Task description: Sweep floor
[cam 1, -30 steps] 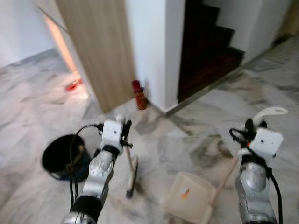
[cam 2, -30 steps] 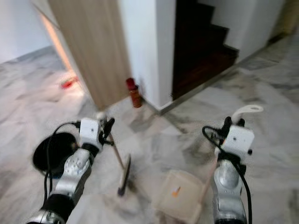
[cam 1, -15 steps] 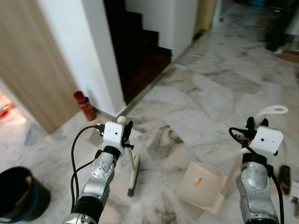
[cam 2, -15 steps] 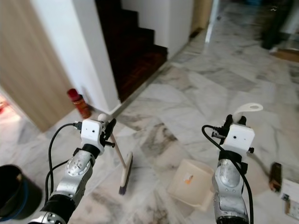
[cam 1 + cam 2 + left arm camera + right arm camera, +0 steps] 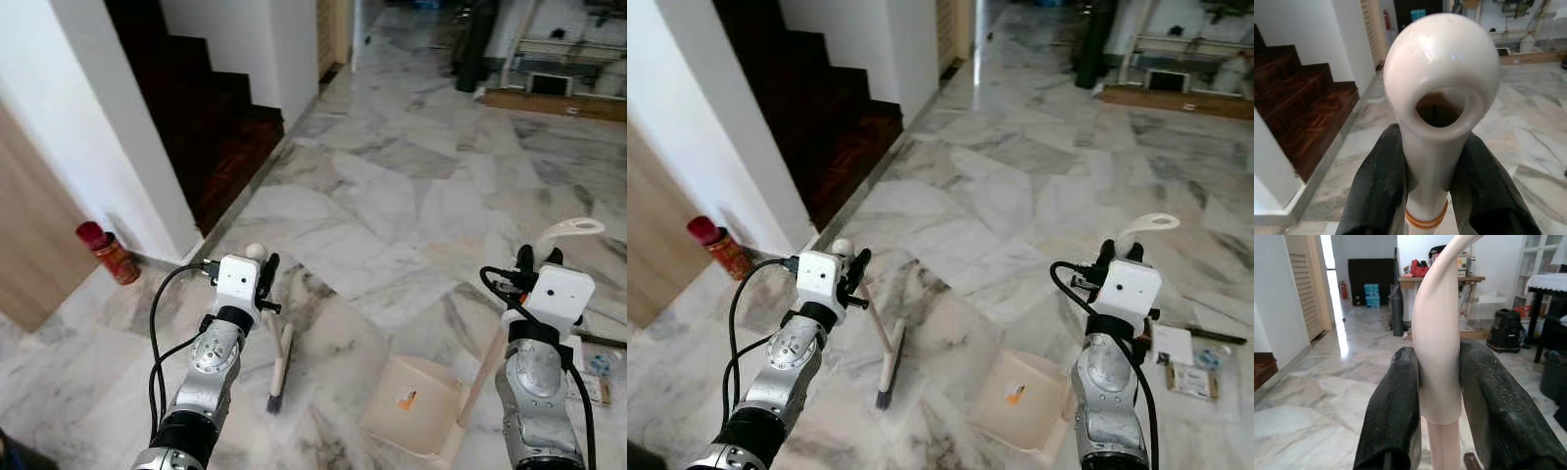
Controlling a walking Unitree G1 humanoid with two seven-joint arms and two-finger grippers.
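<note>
Fingers (image 5: 1376, 191) clamp the broom (image 5: 278, 364); right gripper (image 5: 1437, 396) grips dustpan (image 5: 416, 404).

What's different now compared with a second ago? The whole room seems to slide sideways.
The robot turned to its right, so the view swung: the black bucket and wooden door moved to the left edge of the picture, and open marble floor with papers came in. Nothing was taken or released. The left gripper still clamps the cream broom handle, the right gripper still clamps the cream dustpan handle, both held as before.
</note>
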